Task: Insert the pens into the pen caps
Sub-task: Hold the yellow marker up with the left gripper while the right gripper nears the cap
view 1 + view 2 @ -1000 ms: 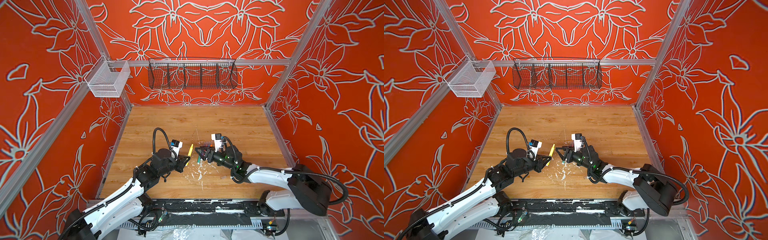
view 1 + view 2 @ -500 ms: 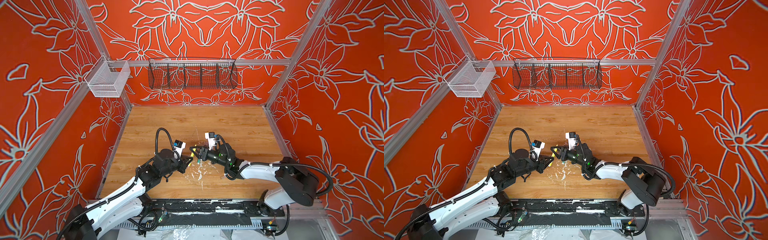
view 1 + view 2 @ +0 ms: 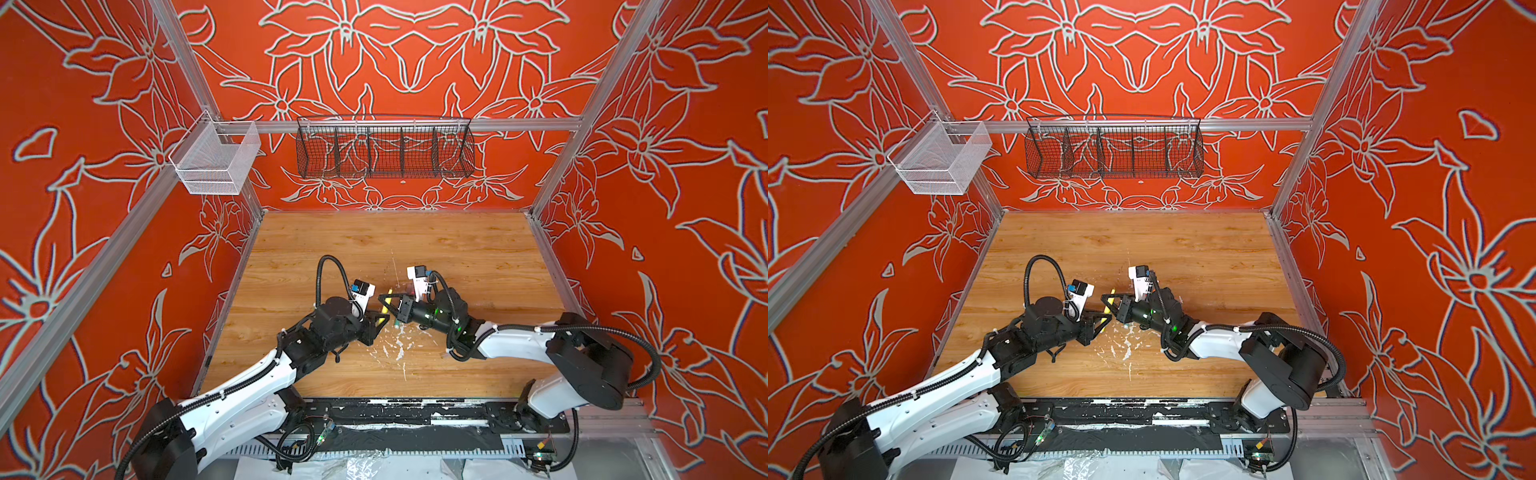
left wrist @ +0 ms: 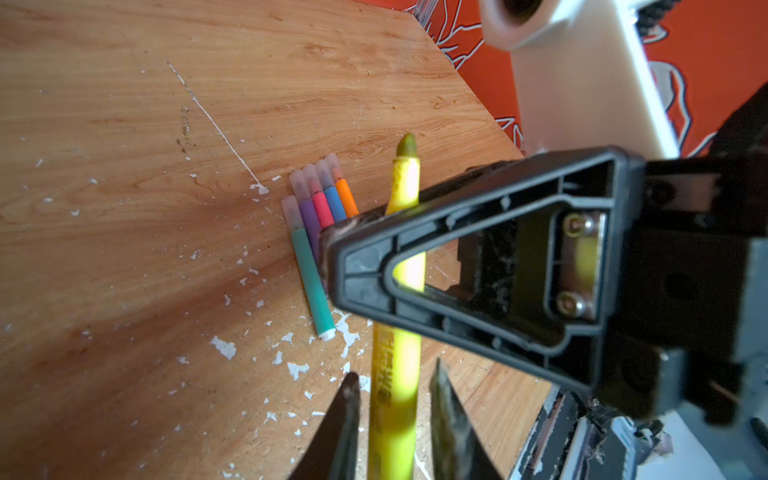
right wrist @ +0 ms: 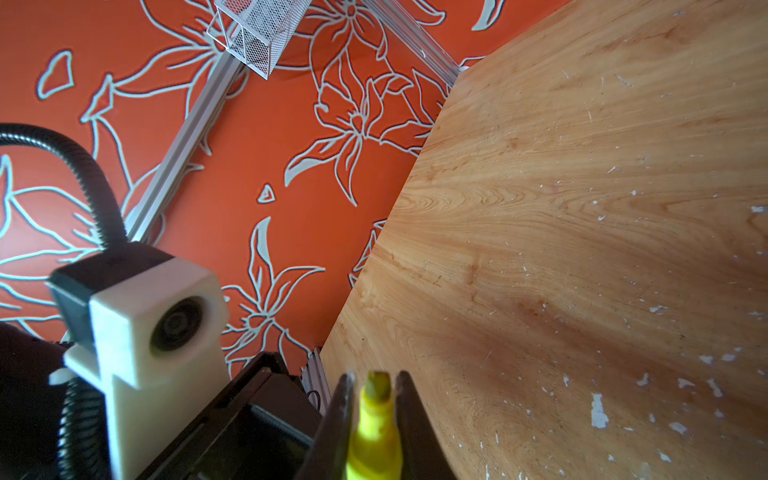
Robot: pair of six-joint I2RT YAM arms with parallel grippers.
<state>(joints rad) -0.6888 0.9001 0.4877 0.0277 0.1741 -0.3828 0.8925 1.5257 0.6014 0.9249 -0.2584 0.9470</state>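
Handover, I judge: right gripper (image 5: 375, 384) jaws clamp the yellow pen (image 5: 374, 449) near its bare tip, lower centre; left gripper (image 4: 395, 372) jaws stand parted beside its barrel.

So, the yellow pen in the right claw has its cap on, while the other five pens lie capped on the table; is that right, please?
No: the yellow pen in the right claw has a bare tip, no cap, as the right wrist view shows. The other five pens do lie capped on the table.
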